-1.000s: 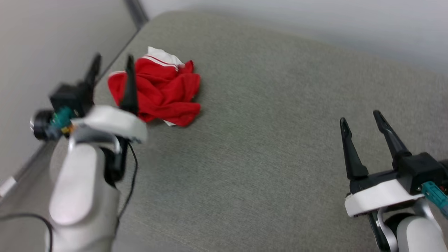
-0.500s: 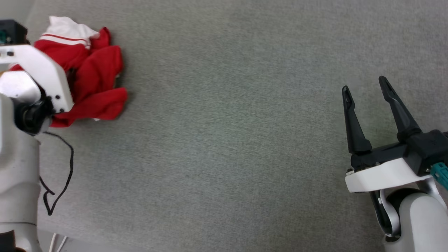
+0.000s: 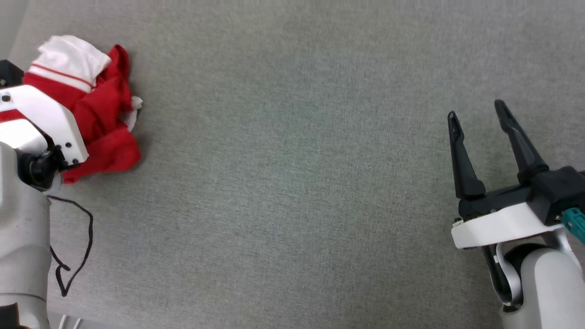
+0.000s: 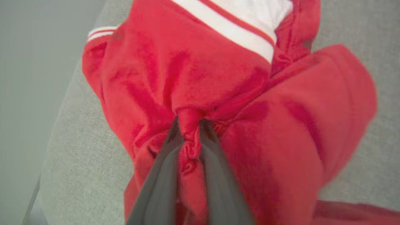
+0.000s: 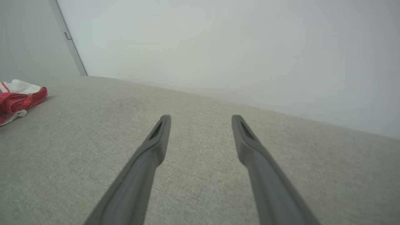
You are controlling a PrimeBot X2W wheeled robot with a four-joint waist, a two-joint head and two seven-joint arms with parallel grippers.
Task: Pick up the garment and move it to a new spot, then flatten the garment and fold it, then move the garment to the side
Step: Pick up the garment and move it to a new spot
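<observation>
At the left edge of the grey surface (image 3: 297,183), the left gripper (image 4: 190,125) pinches a bunched fold of the soft, light shirt (image 4: 237,81), which will likely sag; the right gripper (image 3: 475,112) gapes empty.

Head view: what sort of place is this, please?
Probably a plain indoor room, perhaps a test space, with a bed or a large cushion as the worktop. The signs are a grey woven upholstered surface, a bare pale wall behind it, and a crumpled red garment near its edge.
</observation>
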